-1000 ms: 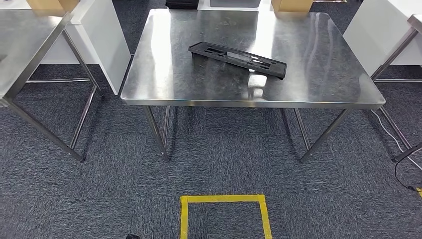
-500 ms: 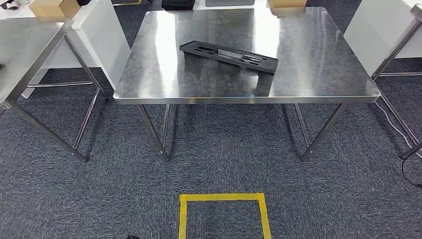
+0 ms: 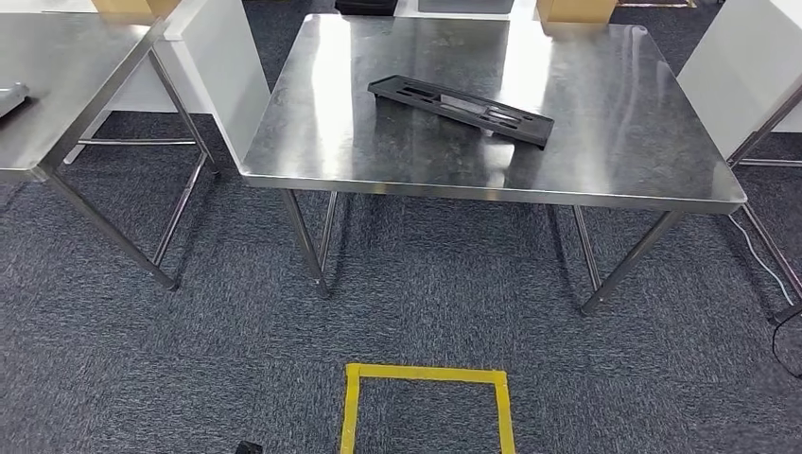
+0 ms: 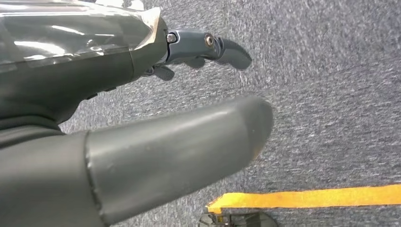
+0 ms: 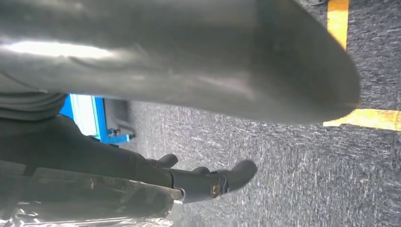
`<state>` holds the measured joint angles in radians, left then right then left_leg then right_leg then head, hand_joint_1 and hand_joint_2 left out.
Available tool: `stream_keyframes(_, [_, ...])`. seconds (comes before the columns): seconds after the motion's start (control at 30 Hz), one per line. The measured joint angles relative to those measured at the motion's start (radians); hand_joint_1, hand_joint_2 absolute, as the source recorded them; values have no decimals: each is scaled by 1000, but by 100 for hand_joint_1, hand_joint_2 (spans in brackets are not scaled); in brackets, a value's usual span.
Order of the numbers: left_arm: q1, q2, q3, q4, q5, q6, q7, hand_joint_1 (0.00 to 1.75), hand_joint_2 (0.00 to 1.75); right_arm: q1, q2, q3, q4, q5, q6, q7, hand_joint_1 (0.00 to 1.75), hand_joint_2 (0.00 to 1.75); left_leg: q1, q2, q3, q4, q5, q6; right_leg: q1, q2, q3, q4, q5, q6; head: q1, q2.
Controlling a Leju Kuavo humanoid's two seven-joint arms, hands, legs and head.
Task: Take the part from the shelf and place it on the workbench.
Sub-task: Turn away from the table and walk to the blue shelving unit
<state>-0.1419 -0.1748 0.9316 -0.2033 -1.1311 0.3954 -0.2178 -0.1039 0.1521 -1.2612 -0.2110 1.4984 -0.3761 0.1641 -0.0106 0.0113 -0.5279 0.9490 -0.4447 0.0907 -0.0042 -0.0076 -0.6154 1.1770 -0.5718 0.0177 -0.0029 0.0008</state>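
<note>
A long flat black part [image 3: 461, 111] with slots lies at an angle on the steel workbench [image 3: 378, 161] ahead in the head view. My left hand [image 4: 156, 104] hangs over grey carpet, thumb and dark fingers apart, holding nothing. My right hand [image 5: 189, 118] hangs the same way over the carpet, fingers spread and empty. Both hands are well away from the part.
A second steel table [image 3: 57, 104] stands at the left, with white panels [image 3: 227, 66] between it and the workbench. Another table edge [image 3: 771, 118] is at the right. A yellow tape square [image 3: 426, 407] marks the carpet before me. Cardboard boxes [image 3: 575, 9] sit beyond the workbench.
The whole picture shifts between frames, first left and then right, so the camera has moved. The part keeps its place on the workbench.
</note>
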Motion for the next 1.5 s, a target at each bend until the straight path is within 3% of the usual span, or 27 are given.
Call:
stream_keyframes(0.07, [2,-2,0,0,0,0,0,0,0,2,-4,0,0,0,0,0,0,0,2,-6,-6,3,2,-5,-11,2,-37,84,-25,16,1,0])
stream_keyframes(0.1, [2,-3,0,1,0,0,0,0,0,3,-6,0,0,0,0,1,0,0,4,-9,-8,6,1,-8,-16,2,-29,72,-15,29,1,0])
stream_keyframes(0.17, [2,-4,0,1,0,-1,0,0,0,3,-8,0,0,0,0,2,0,0,11,-16,-13,21,-4,-21,-29,2,37,-55,36,60,2,0])
stream_keyframes(0.2, [2,-4,0,1,0,-1,0,0,0,2,-8,0,0,0,0,2,0,0,11,-19,-19,34,-10,-30,-32,5,67,-116,55,66,5,0])
stream_keyframes(0.27, [2,-4,0,1,0,0,-1,0,0,1,-7,0,1,0,0,3,0,0,9,-23,-31,57,-19,-46,-31,9,92,-171,68,52,5,0])
stream_keyframes(0.33, [2,-3,0,1,0,0,-1,0,0,0,-8,1,1,0,0,3,0,0,11,-26,-39,66,-20,-55,-29,10,89,-164,69,25,2,0])
stream_keyframes(0.4, [3,-2,0,1,0,1,-1,0,0,1,-8,1,1,0,0,3,0,0,17,-24,-50,88,-37,-63,-32,9,88,-164,74,11,0,0])
stream_keyframes(0.47, [3,-1,0,1,1,2,-1,0,0,1,-8,1,1,0,0,4,0,0,21,-19,-90,177,-97,-73,-32,8,83,-165,79,1,-4,0])
stream_keyframes(0.53, [4,-1,0,1,2,3,0,0,0,1,-8,1,1,0,0,4,0,0,22,-16,-150,305,-159,-80,-29,7,77,-165,81,-3,-6,0])
stream_keyframes(0.57, [5,-1,0,1,4,3,0,0,0,2,-8,1,1,0,0,4,0,0,23,-15,-167,341,-167,-79,-26,6,75,-164,81,-4,-6,0])
stream_keyframes(0.6, [6,-1,0,1,6,2,1,0,0,2,-8,1,1,0,1,4,0,0,22,-15,-166,342,-155,-77,-24,6,75,-164,81,-4,-6,0])
stream_keyframes(0.67, [6,-1,0,1,9,1,2,0,0,2,-8,1,1,0,4,4,0,0,21,-15,-108,232,-90,-63,-21,6,77,-165,81,-4,-6,0])
stream_keyframes(0.73, [4,1,0,1,10,-4,3,0,0,1,-6,1,1,-1,9,4,0,0,14,-13,-44,110,-47,-48,-16,6,79,-165,82,-2,-4,0])
stream_keyframes(0.83, [3,3,0,1,12,-9,4,0,0,0,-5,2,1,-2,14,4,0,0,3,-12,-30,69,-40,-37,-14,5,77,-171,86,7,-5,0])
stream_keyframes(0.9, [4,3,1,1,13,-9,5,0,0,0,-4,2,1,-3,14,4,0,0,7,-10,-20,44,-26,-29,-11,4,73,-166,81,13,-4,0])
stream_keyframes(0.97, [2,2,1,1,13,-12,5,0,0,0,-6,2,1,-4,14,5,0,0,12,-9,-12,22,-11,-19,-8,6,36,-88,39,7,-1,0])
stream_keyframes(1.03, [2,1,1,1,14,-16,4,0,0,1,-7,2,1,-5,14,5,0,0,9,-9,-15,20,-7,-15,-9,7,-28,48,-19,1,1,0])
stream_keyframes(1.07, [3,0,1,1,15,-18,3,0,0,2,-8,2,1,-6,15,6,0,0,8,-9,-16,21,-7,-15,-10,7,-48,93,-33,4,2,0])
stream_keyframes(1.1, [4,0,1,1,16,-20,3,0,0,3,-9,2,1,-6,15,6,0,0,7,-9,-17,22,-7,-15,-10,7,-51,102,-31,12,2,0])
stream_keyframes(1.13, [4,-1,1,1,17,-21,3,0,0,3,-9,2,1,-6,15,6,0,0,7,-11,-17,24,-8,-16,-11,7,-33,67,-12,22,3,0])
stream_keyframes(1.2, [4,-2,1,2,17,-22,2,0,0,2,-12,2,1,-6,15,6,0,0,6,-13,-18,33,-12,-22,-13,7,41,-79,45,35,4,0])
stream_keyframes(1.27, [4,-3,1,2,17,-23,1,0,0,1,-13,2,1,-6,15,6,0,0,1,-15,-21,44,-18,-32,-12,8,88,-177,77,28,5,0])
stream_keyframes(1.33, [4,-3,1,2,18,-25,0,0,0,1,-13,2,1,-7,16,7,0,0,-3,-15,-24,49,-20,-41,-10,9,92,-188,83,13,5,0])
stream_keyframes(1.4, [4,-2,1,2,20,-25,-1,0,0,1,-12,2,1,-9,16,8,0,0,1,-15,-31,61,-29,-50,-18,8,93,-188,89,0,5,0])
stream_keyframes(1.47, [4,-1,2,2,20,-25,-1,0,0,1,-11,2,1,-10,16,9,0,0,8,-15,-61,131,-79,-63,-25,7,92,-190,94,-9,0,0])
stream_keyframes(1.5, [4,-1,2,2,20,-26,-2,0,0,1,-11,2,1,-10,17,9,0,0,11,-14,-90,195,-117,-70,-25,6,90,-190,94,-12,-2,0])
